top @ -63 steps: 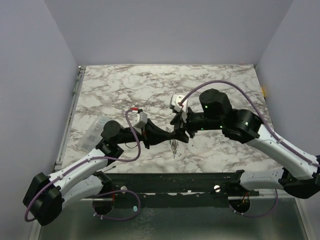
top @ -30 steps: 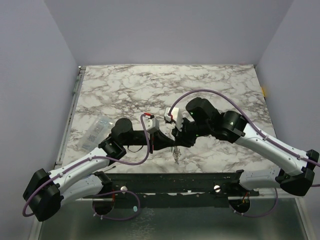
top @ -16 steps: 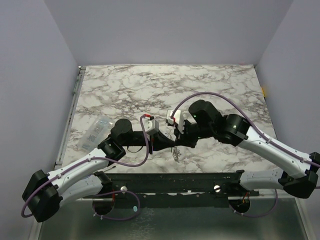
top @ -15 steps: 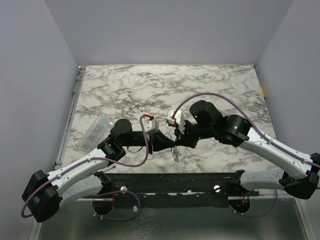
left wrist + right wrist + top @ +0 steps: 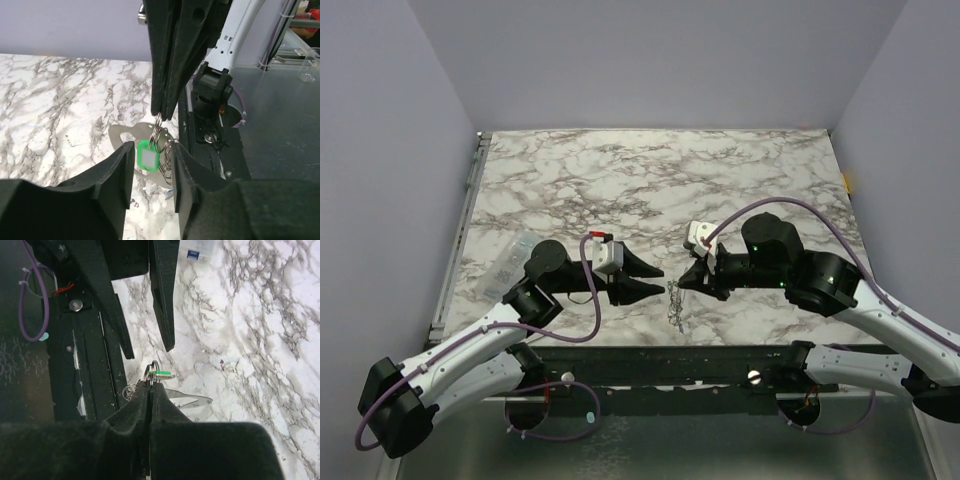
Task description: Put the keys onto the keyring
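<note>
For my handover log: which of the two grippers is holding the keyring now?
The right gripper: its jaws are pinched shut on the keyring, with the mint green key hanging from it. The left gripper is open and not touching the ring.

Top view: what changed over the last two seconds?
The left gripper opened and let go of the keyring. The right gripper drew back to the right and now holds the keyring alone, shut on it, with the green key hanging below. The keyring stayed near the same spot. The plastic bag did not move.
</note>
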You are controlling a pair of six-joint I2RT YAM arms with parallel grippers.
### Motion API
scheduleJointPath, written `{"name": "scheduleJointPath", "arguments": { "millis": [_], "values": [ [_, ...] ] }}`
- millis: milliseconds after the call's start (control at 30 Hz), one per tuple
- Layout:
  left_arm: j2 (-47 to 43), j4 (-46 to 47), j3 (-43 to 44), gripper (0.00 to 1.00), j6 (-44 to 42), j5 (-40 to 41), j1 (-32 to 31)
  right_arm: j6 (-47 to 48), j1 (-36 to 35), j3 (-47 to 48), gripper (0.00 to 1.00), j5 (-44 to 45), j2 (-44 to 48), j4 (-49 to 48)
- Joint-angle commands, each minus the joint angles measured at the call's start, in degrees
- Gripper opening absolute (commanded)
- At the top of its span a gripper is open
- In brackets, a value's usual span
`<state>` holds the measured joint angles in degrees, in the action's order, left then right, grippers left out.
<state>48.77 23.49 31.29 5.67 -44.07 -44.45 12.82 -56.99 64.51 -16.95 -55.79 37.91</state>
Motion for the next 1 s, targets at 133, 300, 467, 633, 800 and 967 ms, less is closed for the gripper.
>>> {"name": "scheduleJointPath", "arguments": {
  "millis": [133, 300, 467, 633, 800, 967],
  "values": [
    [-1.79, 1.02, 0.87, 0.34, -3.52, 5.00, 0.45, -1.04, -0.14, -0.18, 0.01, -1.06, 0.31, -3.90],
    [-2.51, 3.11, 0.03, 0.30, -3.20, 5.04, 0.50, -1.14, -0.14, 0.53, 0.01, -2.37, -0.49, -3.72],
    [-1.67, 3.30, 0.00, 0.28, -3.43, 4.33, 0.32, -0.63, -0.14, 1.94, 0.01, -3.60, -1.41, -3.24],
    [-1.49, 3.32, -0.28, 0.31, -3.46, 4.14, 0.17, -0.51, -0.14, 2.36, 0.01, -3.95, -1.35, -3.82],
    [-1.36, 3.32, -0.44, 0.40, -3.47, 3.91, -0.07, -0.43, -0.14, 2.29, 0.01, -3.39, -0.75, -4.57],
    [-1.06, 3.32, -0.61, 0.42, -3.60, 3.48, -0.29, -0.51, -0.14, 2.61, 0.01, -3.46, -0.17, -5.01]
  ]
}}
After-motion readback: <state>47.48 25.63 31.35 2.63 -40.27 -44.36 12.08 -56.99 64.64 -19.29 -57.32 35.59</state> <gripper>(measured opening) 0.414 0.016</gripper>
